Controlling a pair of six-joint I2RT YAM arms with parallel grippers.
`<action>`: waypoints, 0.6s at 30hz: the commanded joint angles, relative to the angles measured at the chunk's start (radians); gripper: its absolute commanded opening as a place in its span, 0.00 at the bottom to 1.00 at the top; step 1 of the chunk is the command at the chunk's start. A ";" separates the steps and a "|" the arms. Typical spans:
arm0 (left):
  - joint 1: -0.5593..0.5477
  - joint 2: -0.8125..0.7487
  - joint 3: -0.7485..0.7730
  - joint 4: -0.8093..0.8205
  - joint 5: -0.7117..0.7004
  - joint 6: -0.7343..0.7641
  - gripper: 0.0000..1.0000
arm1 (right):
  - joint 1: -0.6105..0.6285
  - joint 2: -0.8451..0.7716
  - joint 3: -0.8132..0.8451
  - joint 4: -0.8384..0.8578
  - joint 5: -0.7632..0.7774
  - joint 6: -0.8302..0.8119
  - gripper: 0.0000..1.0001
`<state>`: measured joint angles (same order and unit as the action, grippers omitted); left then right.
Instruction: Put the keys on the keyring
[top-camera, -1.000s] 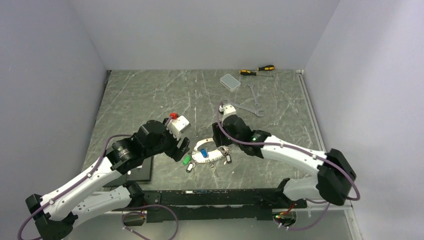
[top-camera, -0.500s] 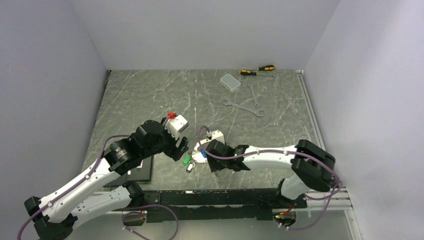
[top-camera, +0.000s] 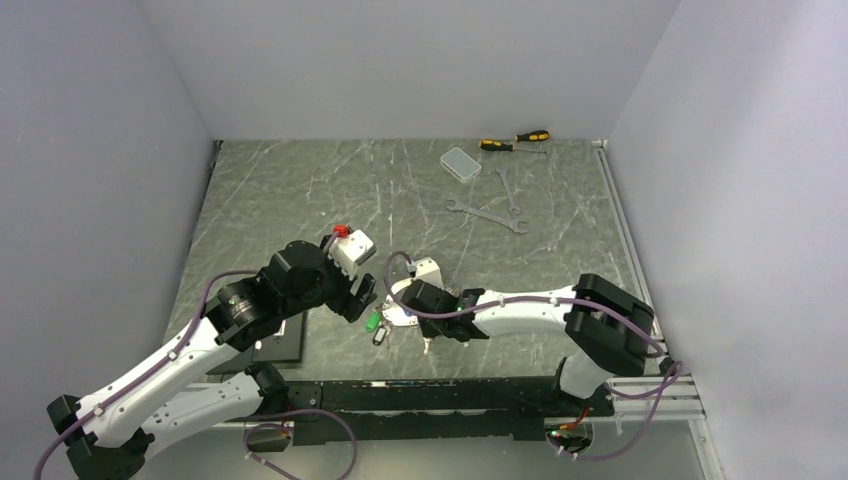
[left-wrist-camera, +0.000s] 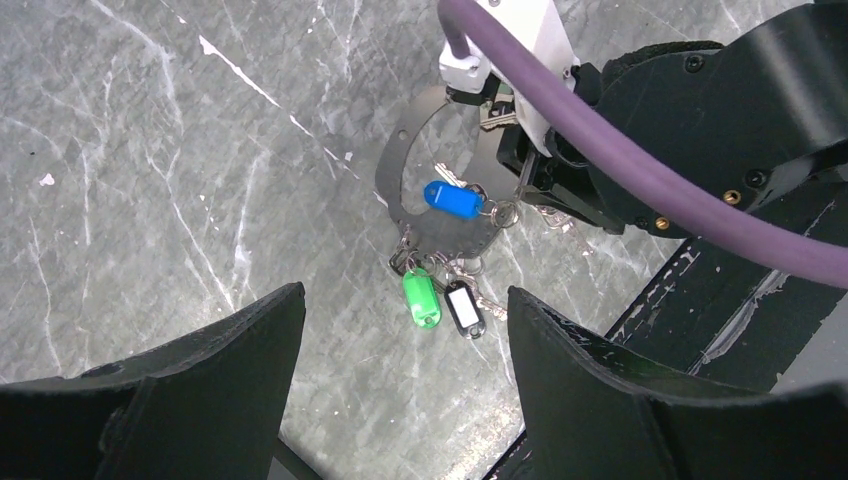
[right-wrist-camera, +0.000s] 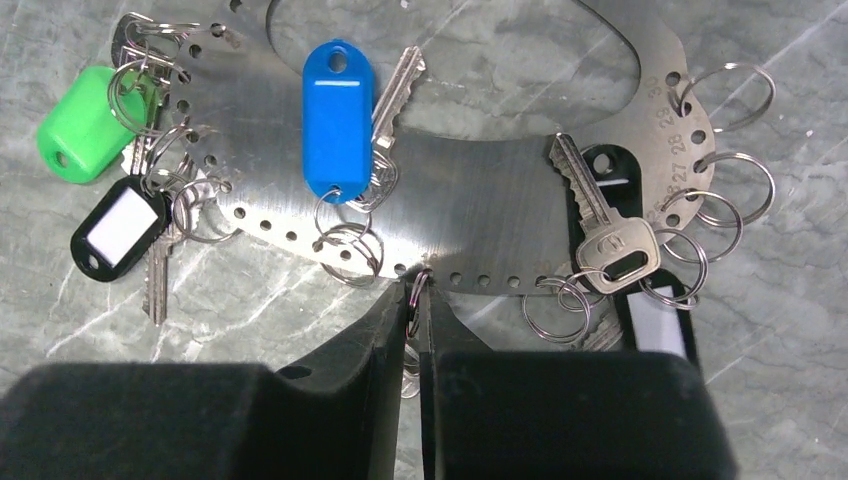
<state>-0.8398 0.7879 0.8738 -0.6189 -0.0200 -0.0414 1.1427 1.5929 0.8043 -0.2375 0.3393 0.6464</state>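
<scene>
two grippers worked over a grey marbled table. your right gripper had its jaws pressed almost together, pinching a thin split ring at the near rim of the keyring, which showed as a flat silver crescent plate pierced by a row of small holes. your left gripper hung wide apart and empty well above and to the side of the plate, touching nothing

the keys lay on or against the plate. one with a blue tag lay across its middle, and a green tag and a black tag were bunched at its left end. a plain silver key rested at its right end among several small rings. which rings actually passed through a hole could not be told for all of them

the step in hand looked like seating that pinched ring in a rim hole. to do it well, you likely needed the tips on the wire alone, not on the plate edge, and a slow, low motion. the plate seemed light enough to slide, so your free left gripper could have pinned its far rim. the thin ring might have slipped from the narrow tips or snagged a neighbouring ring
</scene>
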 joint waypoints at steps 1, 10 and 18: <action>0.005 -0.008 0.013 0.000 0.009 -0.002 0.78 | 0.009 -0.038 -0.043 -0.067 -0.018 -0.016 0.14; 0.004 0.000 0.013 -0.001 0.011 -0.002 0.78 | 0.010 -0.145 -0.110 -0.065 -0.064 -0.021 0.54; 0.005 0.004 0.013 -0.001 0.011 -0.003 0.78 | 0.046 -0.077 -0.074 -0.081 -0.073 0.017 0.49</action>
<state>-0.8391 0.7898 0.8738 -0.6189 -0.0196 -0.0418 1.1606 1.4742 0.7086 -0.2882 0.2886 0.6277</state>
